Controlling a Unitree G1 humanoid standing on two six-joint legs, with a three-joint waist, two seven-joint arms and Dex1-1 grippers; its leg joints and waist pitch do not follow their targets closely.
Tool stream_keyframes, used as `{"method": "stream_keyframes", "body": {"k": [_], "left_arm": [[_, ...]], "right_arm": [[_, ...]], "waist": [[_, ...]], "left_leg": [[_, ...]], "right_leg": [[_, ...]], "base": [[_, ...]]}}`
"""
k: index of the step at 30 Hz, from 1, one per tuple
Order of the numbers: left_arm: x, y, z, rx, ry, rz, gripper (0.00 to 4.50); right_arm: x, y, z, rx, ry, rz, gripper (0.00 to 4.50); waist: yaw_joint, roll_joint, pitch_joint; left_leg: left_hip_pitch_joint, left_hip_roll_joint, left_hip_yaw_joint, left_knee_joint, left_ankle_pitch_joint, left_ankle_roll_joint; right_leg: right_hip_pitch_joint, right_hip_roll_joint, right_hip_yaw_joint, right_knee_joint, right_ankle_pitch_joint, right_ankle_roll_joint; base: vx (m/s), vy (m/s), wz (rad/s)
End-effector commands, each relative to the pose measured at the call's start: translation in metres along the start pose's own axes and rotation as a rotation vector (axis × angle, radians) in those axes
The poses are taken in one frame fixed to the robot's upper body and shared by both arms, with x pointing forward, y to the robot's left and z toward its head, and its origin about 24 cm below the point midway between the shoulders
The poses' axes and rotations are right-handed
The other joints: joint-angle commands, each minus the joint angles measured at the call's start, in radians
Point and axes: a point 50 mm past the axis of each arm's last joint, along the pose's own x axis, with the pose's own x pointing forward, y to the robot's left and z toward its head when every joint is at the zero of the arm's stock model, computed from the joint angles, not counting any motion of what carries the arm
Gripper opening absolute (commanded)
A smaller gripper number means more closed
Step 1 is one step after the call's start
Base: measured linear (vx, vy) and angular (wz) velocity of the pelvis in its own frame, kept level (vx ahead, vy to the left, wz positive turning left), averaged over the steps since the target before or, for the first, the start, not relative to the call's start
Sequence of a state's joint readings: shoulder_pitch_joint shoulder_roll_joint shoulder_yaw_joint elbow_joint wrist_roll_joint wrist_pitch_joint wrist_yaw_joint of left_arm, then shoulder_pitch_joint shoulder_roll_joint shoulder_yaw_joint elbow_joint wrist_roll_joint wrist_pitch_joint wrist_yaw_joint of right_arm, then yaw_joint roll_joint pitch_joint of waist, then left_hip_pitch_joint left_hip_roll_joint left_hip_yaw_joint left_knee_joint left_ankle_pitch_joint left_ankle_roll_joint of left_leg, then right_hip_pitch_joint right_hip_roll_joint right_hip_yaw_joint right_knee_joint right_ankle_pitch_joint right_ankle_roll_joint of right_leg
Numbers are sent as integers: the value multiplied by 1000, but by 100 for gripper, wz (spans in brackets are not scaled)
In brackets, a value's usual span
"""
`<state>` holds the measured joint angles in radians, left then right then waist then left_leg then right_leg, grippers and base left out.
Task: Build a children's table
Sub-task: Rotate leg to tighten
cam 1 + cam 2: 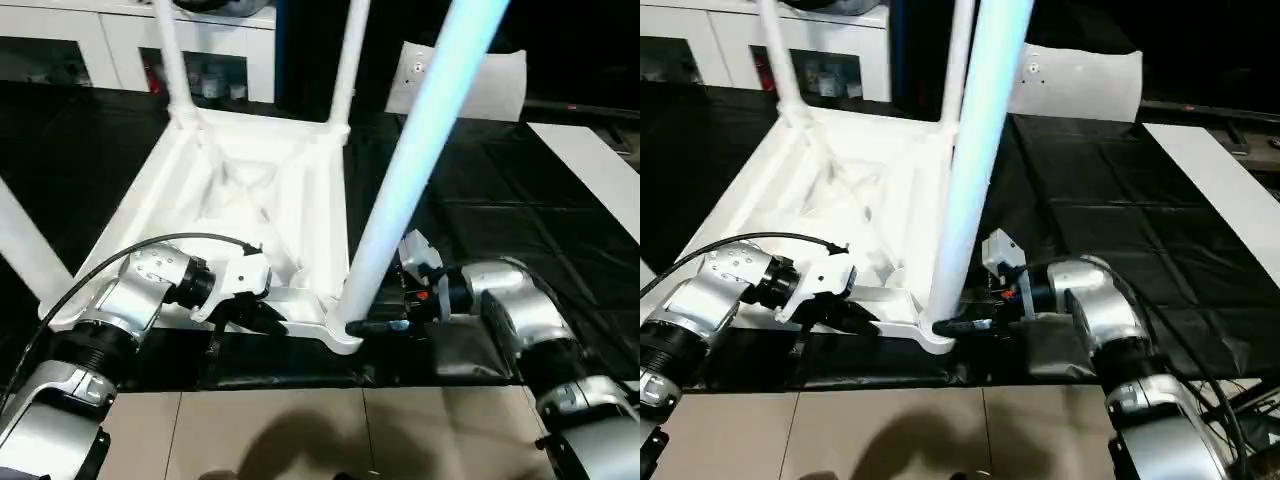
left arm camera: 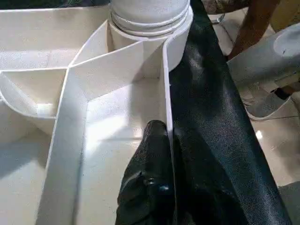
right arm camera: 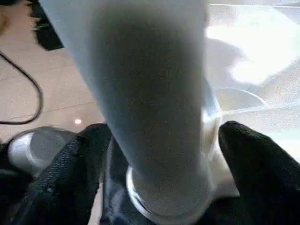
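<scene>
tabletop rim pinched by left gripper, steadied for fitting | leg base straddled by right gripper, jaws wide

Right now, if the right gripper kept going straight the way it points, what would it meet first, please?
Most likely the near leg: the right gripper has a finger on either side of its base, at the tabletop's corner socket.

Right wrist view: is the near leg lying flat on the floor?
No, the leg stands upright in the tabletop's corner socket, between the right gripper's spread fingers.
</scene>
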<state>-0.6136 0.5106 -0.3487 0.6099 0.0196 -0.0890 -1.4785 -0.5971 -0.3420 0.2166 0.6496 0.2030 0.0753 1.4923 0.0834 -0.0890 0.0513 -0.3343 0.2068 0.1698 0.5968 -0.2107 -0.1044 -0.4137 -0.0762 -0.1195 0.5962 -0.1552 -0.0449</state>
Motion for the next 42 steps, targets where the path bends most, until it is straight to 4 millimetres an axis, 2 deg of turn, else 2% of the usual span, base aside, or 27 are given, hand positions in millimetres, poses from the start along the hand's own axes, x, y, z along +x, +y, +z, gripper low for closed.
{"method": "stream_keyframes", "body": {"k": [1,6,7,11,12,17,23,25,28,29,30,31,32,33,34,35,37,38,39,40,41,42], "left_arm": [[13,-5,3,34,6,-90,0],[12,-5,2,34,8,-87,0],[12,-5,2,34,8,-87,0],[12,-6,1,34,9,-87,0],[12,-6,1,33,9,-87,0],[11,-6,1,29,6,-85,0],[15,-1,7,-23,-91,-18,0],[20,4,13,-59,-159,70,0],[28,9,19,-97,-207,149,0],[28,9,19,-97,-207,149,0],[34,10,21,-121,-224,184,0],[34,10,22,-125,-226,187,0],[43,13,26,-157,-247,228,0],[43,13,26,-157,-247,228,0],[47,15,28,-172,-258,253,0],[49,17,30,-179,-264,269,0],[54,23,36,-208,-283,329,0],[56,25,37,-216,-288,346,0],[58,28,40,-230,-295,375,0],[61,31,44,-249,-308,407,0],[62,32,45,-252,-311,414,0],[63,33,47,-258,-315,428,0]], "right_arm": [[1,-1,1,4,2,23,362],[4,-1,1,17,-4,42,319],[4,-1,1,20,-5,45,296],[5,-1,-1,35,-8,63,281],[6,-1,-1,35,-7,64,259],[6,0,-3,41,-10,72,224],[9,3,-5,70,-57,40,213],[16,4,-12,104,-101,-64,213],[28,3,-22,126,-100,-224,211],[28,3,-22,126,-100,-224,211],[35,2,-26,167,-109,-310,209],[36,1,-26,173,-111,-323,207],[48,-3,-27,235,-142,-433,206],[48,-3,-27,235,-142,-433,205],[54,-7,-26,269,-156,-502,205],[57,-9,-25,284,-161,-533,204],[68,-15,-22,344,-173,-644,204],[71,-17,-21,360,-175,-673,204],[77,-19,-19,380,-176,-717,204],[87,-21,-14,398,-188,-751,204],[89,-21,-13,402,-191,-755,204],[93,-21,-10,402,-195,-757,204]], "waist": [[-6,7,-65],[-2,6,-66],[-2,5,-65],[-1,6,-66],[0,8,-66],[0,9,-66],[1,9,-66],[1,9,-63],[-8,7,-58],[-16,5,-53],[-25,8,-55],[-31,7,-54],[-38,8,-52],[-52,6,-48],[-56,7,-50],[-63,13,-52],[-76,19,-55],[-89,24,-55],[-89,24,-55],[-101,32,-58],[-114,33,-56],[-117,33,-54]], "left_leg": [[-6,38,2,-66,-105,62],[-7,37,1,-67,-101,53],[-8,37,2,-66,-103,53],[-7,36,2,-66,-99,52],[-7,37,2,-66,-99,52],[-7,37,1,-66,-103,50],[-6,36,1,-67,-105,45],[-5,38,0,-69,-111,41],[-3,29,-1,-70,-149,26],[0,22,-3,-69,-188,22],[-1,17,-6,-66,-197,19],[-1,17,-5,-66,-199,19],[0,12,-7,-63,-213,20],[5,6,-7,-58,-243,20],[7,2,-8,-52,-253,22],[5,1,-10,-52,-253,25],[10,5,-13,-54,-263,27],[8,10,-17,-59,-281,29],[8,10,-17,-59,-281,29],[17,16,-22,-61,-319,26],[15,21,-27,-65,-353,31],[16,21,-27,-65,-372,34]], "right_leg": [[62,-76,65,-63,-329,-147],[63,-76,65,-60,-324,-147],[63,-76,65,-61,-332,-142],[63,-76,66,-62,-334,-140],[63,-76,66,-62,-331,-141],[63,-76,65,-62,-327,-142],[64,-75,65,-63,-333,-137],[62,-77,66,-66,-342,-133],[58,-78,62,-85,-469,-83],[55,-77,54,-100,-569,-50],[58,-79,49,-108,-623,-20],[55,-77,48,-111,-632,-13],[52,-76,42,-119,-670,6],[45,-72,30,-133,-725,31],[47,-74,23,-139,-751,46],[50,-75,16,-147,-762,63],[52,-73,3,-157,-731,62],[53,-73,-1,-155,-701,48],[53,-73,-1,-155,-701,48],[56,-77,-13,-158,-669,36],[60,-78,-23,-159,-653,33],[60,-78,-27,-164,-654,37]], "base": [[0,0,0],[0,0,0],[0,0,0],[0,0,0],[0,0,0],[0,0,0],[0,0,0],[0,0,0],[0,0,0],[0,0,0],[0,0,0],[0,0,0],[0,0,0],[0,0,0],[0,0,0],[0,0,0],[0,0,0],[0,0,0],[0,0,0],[0,0,0],[-27,56,-3],[0,0,0]]}}
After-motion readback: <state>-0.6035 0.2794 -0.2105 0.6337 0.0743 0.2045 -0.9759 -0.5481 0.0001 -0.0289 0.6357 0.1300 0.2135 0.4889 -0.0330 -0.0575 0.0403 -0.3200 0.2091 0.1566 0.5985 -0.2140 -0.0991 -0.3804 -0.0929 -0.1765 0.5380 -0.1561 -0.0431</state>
